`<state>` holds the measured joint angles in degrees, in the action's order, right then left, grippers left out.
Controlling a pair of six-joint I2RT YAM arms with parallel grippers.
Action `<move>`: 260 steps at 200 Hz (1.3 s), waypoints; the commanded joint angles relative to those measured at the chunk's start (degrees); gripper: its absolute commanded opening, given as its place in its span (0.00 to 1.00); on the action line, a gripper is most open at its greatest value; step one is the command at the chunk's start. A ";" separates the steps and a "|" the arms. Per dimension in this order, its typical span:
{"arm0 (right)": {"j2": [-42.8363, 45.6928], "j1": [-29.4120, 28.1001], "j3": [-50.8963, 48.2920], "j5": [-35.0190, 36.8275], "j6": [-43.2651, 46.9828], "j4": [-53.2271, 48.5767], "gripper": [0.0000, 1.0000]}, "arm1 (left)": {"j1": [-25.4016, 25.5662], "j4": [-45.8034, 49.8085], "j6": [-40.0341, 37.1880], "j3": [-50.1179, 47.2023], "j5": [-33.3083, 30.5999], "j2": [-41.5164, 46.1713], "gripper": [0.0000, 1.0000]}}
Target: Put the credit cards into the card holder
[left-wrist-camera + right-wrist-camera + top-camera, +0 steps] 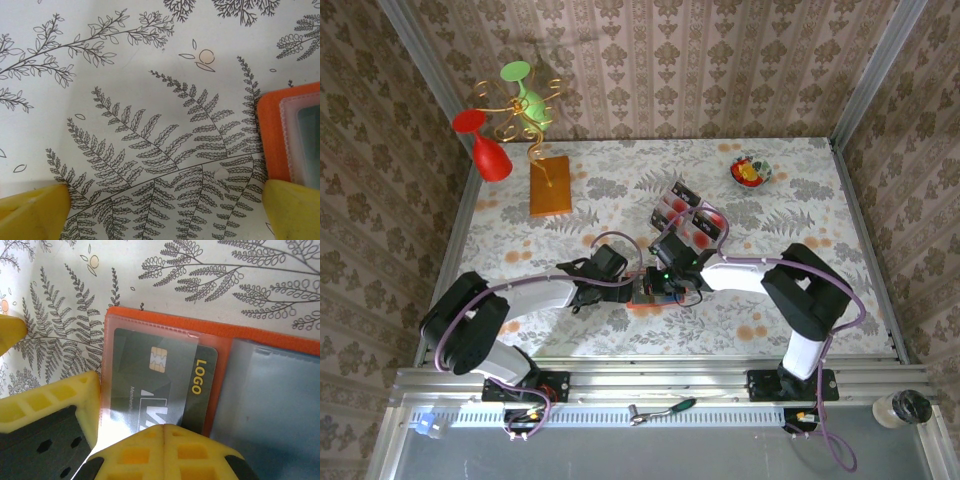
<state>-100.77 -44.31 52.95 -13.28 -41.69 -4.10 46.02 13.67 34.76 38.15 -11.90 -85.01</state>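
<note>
The card holder (165, 322) lies open on the table, orange with clear pockets. A dark credit card (150, 380) with a chip and the word LOGO sits partly inside its left pocket. My right gripper (165, 429) is shut, its tips resting over the card's near edge. My left gripper (165, 205) is open over the fern cloth, with the card holder (272, 130) at its right finger. One of its fingers (70, 400) touches the holder's left edge. From above, both grippers meet at the card holder (642, 301). More credit cards (678, 207) lie just beyond.
An orange-brown block (550, 185) with gold wire, a red glass and a green glass stands at the back left. A small bowl (750, 172) sits at the back right. Walls close in the table on three sides.
</note>
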 commanded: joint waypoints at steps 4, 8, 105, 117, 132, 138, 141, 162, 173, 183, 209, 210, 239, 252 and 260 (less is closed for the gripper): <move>3.63 0.22 1.12 2.64 1.69 -3.18 0.07 | 0.10 -0.81 0.91 -1.59 0.83 -2.07 1.00; 3.63 0.25 1.23 2.64 1.79 -3.27 0.07 | 0.08 -0.77 0.85 -1.57 0.83 -2.16 1.00; 1.15 0.65 -0.37 2.51 2.12 -2.71 0.06 | -0.02 -0.85 0.39 -1.37 0.65 -2.69 1.00; 0.89 0.69 -0.49 2.63 2.23 -2.75 0.05 | 0.02 -0.84 0.33 -1.32 0.68 -2.70 1.00; 0.64 0.63 -0.73 2.65 2.23 -2.66 0.05 | -0.01 -0.84 0.31 -1.24 0.65 -2.64 1.00; 0.65 0.63 -0.91 2.87 2.23 -2.67 0.05 | -0.05 -0.96 0.30 -1.18 0.69 -2.64 1.00; 0.60 0.69 -0.92 2.97 2.23 -2.66 0.05 | 0.02 -0.99 0.30 -1.15 0.68 -2.65 1.00; 0.71 0.67 -1.35 3.58 2.32 -2.82 0.05 | 0.03 -0.97 0.24 -1.11 0.79 -2.67 1.00; 0.58 0.68 -1.49 3.84 2.49 -3.07 0.05 | -0.03 -0.84 0.26 -1.08 0.74 -2.64 1.00; 0.56 0.65 -1.48 3.96 2.59 -3.10 0.05 | -0.04 -0.91 0.17 -1.09 0.76 -2.65 1.00; -0.38 0.66 -1.32 3.25 2.67 -2.87 0.04 | 0.01 -0.84 0.27 -0.83 0.83 -2.69 1.00; -0.39 0.69 -1.30 3.16 2.71 -2.86 0.04 | 0.02 -0.84 0.24 -0.81 0.87 -2.65 1.00; -1.82 0.27 -0.22 1.78 2.71 -2.55 0.03 | 0.01 -0.68 0.09 -0.53 0.91 -2.66 1.00; -2.20 0.06 0.26 1.48 2.67 -2.58 0.03 | 0.01 -0.51 0.13 -0.47 0.79 -2.45 1.00; -2.33 -0.06 0.49 1.41 2.60 -2.56 0.03 | -0.03 -0.22 0.11 -0.43 0.67 -2.07 1.00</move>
<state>-100.97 -43.94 52.49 -11.27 -40.21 -5.61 46.11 13.43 34.76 38.13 -12.75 -85.54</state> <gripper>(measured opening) 0.067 0.999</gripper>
